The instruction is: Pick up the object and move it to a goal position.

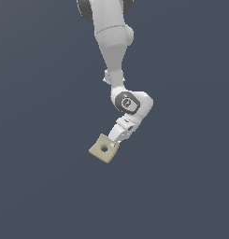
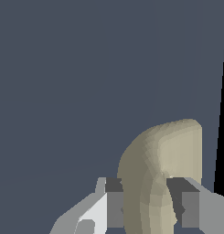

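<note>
We see the desk [image 1: 36,186] as a plain dark blue-grey surface that fills the exterior view; nothing marks where its edges lie.

The white arm [image 1: 113,46] enters from the top of the exterior view and slopes down to a grey-ringed wrist joint [image 1: 127,102], just right of centre in that view. From the wrist the hand angles down toward the exterior view's left.

The pincer [image 1: 114,141] is clenched on the block [image 1: 104,149]. In the wrist view we see its two dark pads [image 2: 114,201] pressed against opposite sides of the block, which stands between them and is narrower than the pincer body.

The block is cream-beige, flat and square with rounded edges. In the exterior view it is tilted, one corner low, and its round centre hole [image 1: 104,149] faces the camera. We cannot tell whether the block touches the desk.
</note>
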Robot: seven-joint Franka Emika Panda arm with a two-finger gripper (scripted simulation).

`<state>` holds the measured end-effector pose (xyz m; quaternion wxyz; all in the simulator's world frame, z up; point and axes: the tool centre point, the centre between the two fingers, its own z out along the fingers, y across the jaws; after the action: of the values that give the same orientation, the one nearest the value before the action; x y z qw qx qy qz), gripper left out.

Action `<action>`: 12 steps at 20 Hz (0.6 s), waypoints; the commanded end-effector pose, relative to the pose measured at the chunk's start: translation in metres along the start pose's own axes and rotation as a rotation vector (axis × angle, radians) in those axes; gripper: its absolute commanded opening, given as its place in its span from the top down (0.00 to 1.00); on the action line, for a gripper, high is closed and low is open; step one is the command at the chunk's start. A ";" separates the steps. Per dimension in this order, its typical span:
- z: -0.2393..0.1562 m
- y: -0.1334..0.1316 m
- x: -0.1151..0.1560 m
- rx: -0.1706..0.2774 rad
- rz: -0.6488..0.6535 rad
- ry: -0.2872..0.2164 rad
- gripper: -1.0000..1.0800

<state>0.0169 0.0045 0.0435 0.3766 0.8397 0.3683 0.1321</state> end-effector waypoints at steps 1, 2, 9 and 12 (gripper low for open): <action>0.002 -0.001 -0.002 0.002 0.001 -0.004 1.00; 0.002 -0.001 -0.002 0.002 0.001 -0.004 1.00; 0.002 0.003 -0.002 0.000 0.001 -0.003 1.00; 0.003 0.011 -0.004 0.000 0.001 -0.003 1.00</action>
<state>0.0192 -0.0013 0.0469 0.3764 0.8401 0.3679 0.1312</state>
